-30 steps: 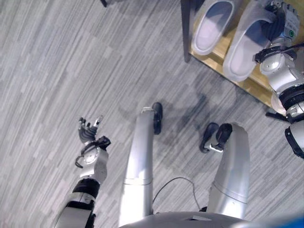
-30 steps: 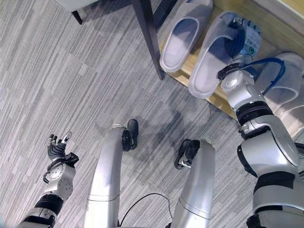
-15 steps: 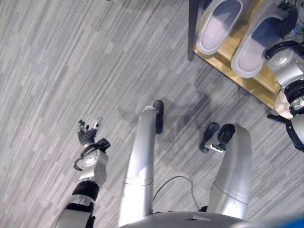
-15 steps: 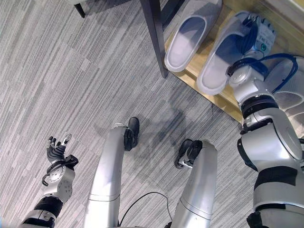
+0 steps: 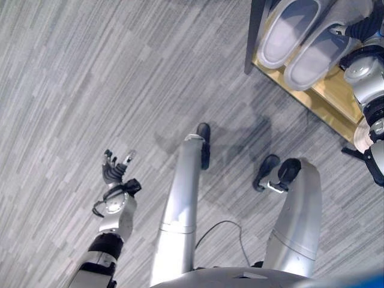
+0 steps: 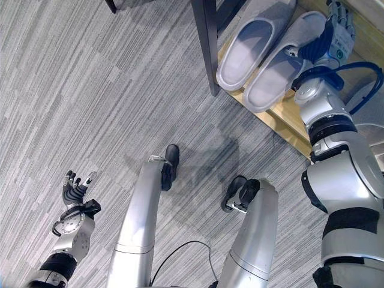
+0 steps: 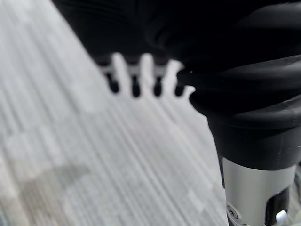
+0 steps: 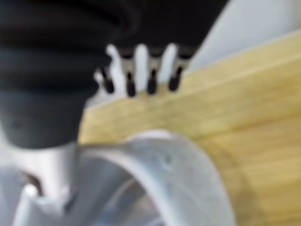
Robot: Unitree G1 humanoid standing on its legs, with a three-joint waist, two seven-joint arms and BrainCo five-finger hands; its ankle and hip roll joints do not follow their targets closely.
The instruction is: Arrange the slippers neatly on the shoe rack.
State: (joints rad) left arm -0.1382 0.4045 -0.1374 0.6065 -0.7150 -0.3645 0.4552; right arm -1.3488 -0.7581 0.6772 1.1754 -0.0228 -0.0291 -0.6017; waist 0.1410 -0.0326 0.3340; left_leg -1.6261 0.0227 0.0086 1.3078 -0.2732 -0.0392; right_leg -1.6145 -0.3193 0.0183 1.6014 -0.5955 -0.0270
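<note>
Right hand (image 8: 70,61) under its dark ribbed cover, straight silver fingers (image 8: 141,63) reaching over a light wooden shelf (image 8: 244,117). A pale grey slipper (image 8: 164,169), possibly its toe strap, lies close below.

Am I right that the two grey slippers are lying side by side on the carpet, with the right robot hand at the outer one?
Not quite: the two grey slippers lie side by side on the wooden shelf of the shoe rack, not on the carpet. The right eye view shows this, with the right robot hand at the outer one.
</note>
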